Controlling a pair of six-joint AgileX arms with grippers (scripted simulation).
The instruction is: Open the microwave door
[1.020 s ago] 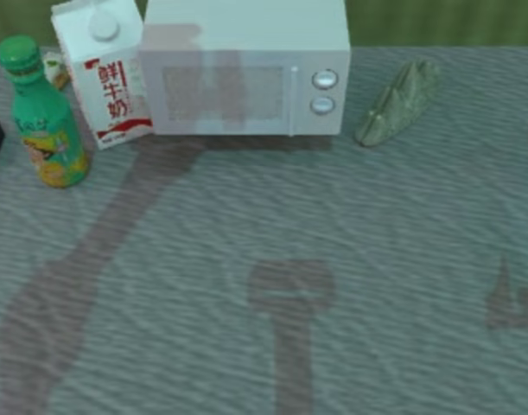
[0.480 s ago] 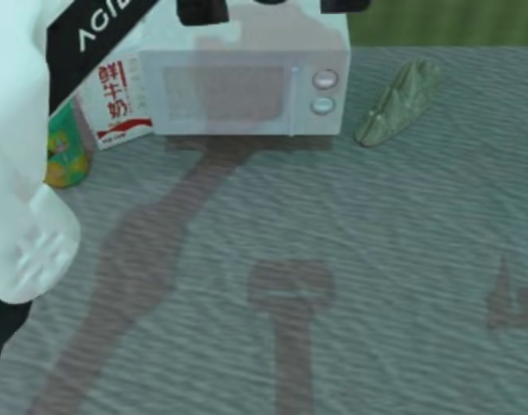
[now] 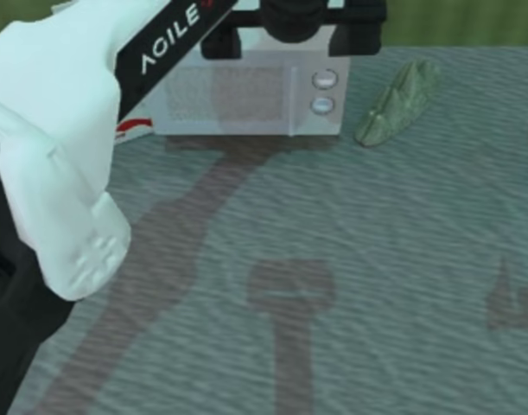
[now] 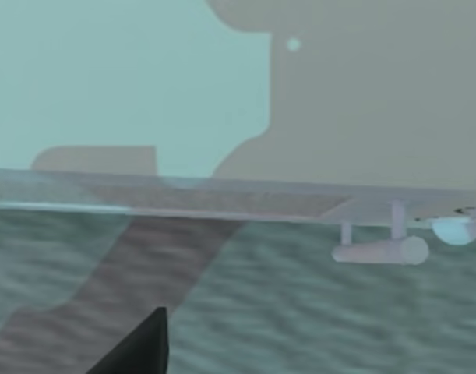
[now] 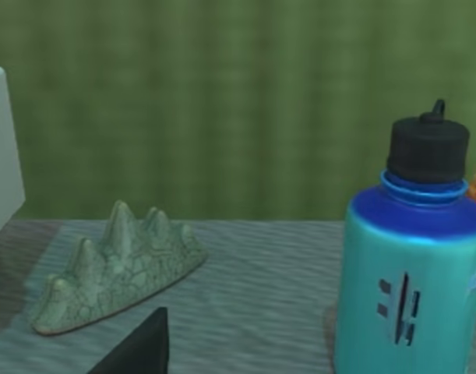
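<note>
The white microwave (image 3: 272,121) stands at the back of the table. The microwave door (image 3: 225,93), with its grey mesh window, faces the front and lies flat against the box. My left arm (image 3: 56,130) reaches across the back left, and my left gripper (image 3: 291,43) hangs open above the microwave's top, fingers spread wide. The left wrist view looks down over the microwave's top (image 4: 105,78) to a pale bar handle (image 4: 382,251) at the front; one dark fingertip (image 4: 144,351) shows. In the right wrist view one fingertip (image 5: 140,347) of my right gripper shows.
Two round silver knobs (image 3: 324,79) sit on the narrow panel right of the door. A green ridged object (image 3: 397,102) lies to the microwave's right. A blue bottle (image 5: 413,273) stands near the right gripper. The milk carton (image 3: 136,130) peeks out under the left arm.
My left arm has swung in from the left and its gripper now sits over the microwave's top. It now covers the green bottle and most of the milk carton.
</note>
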